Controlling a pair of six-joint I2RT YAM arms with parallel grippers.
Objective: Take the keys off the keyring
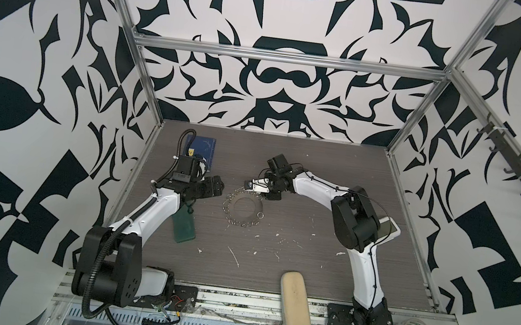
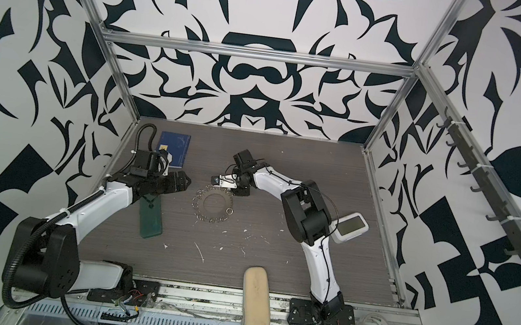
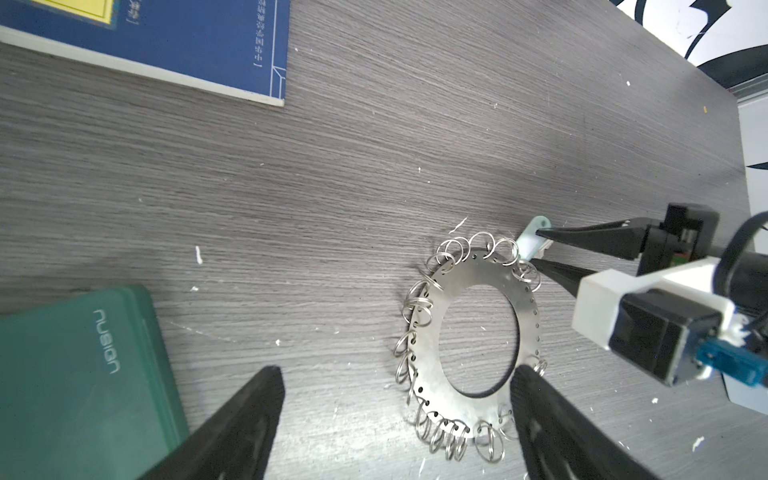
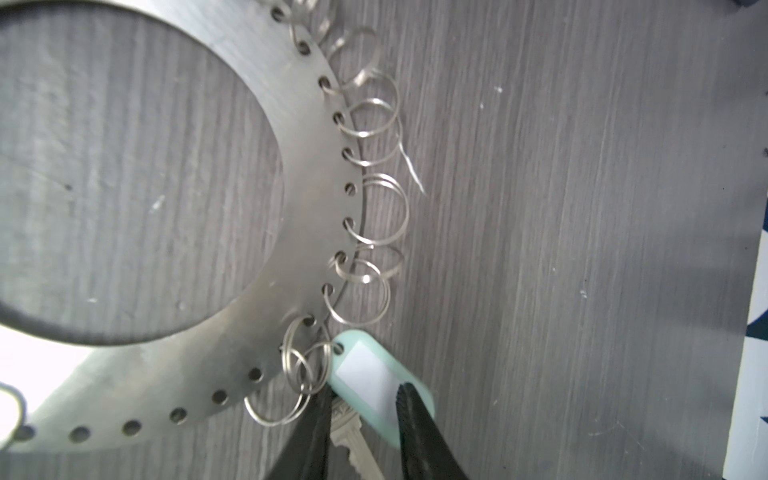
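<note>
The keyring (image 1: 234, 213) is a flat silver hoop fringed with small split rings, lying on the grey table in both top views (image 2: 203, 211). The keys, a pale green tag (image 4: 365, 374) with a white label and a silver key (image 4: 353, 436), hang from a split ring at the hoop's far rim. My right gripper (image 4: 363, 399) is part open around the tag, one black finger on each side (image 3: 530, 241). Left of the hoop, my left gripper (image 3: 397, 370) is wide open and holds nothing. One of its fingers (image 3: 536, 399) overlaps the hoop's (image 3: 424, 345) rim in the left wrist view.
A blue book (image 1: 202, 150) lies at the back left and a green case (image 1: 184, 226) under the left arm. A beige case (image 1: 295, 306) sits on the front edge. A white device with a screen (image 2: 351, 225) is behind the right arm.
</note>
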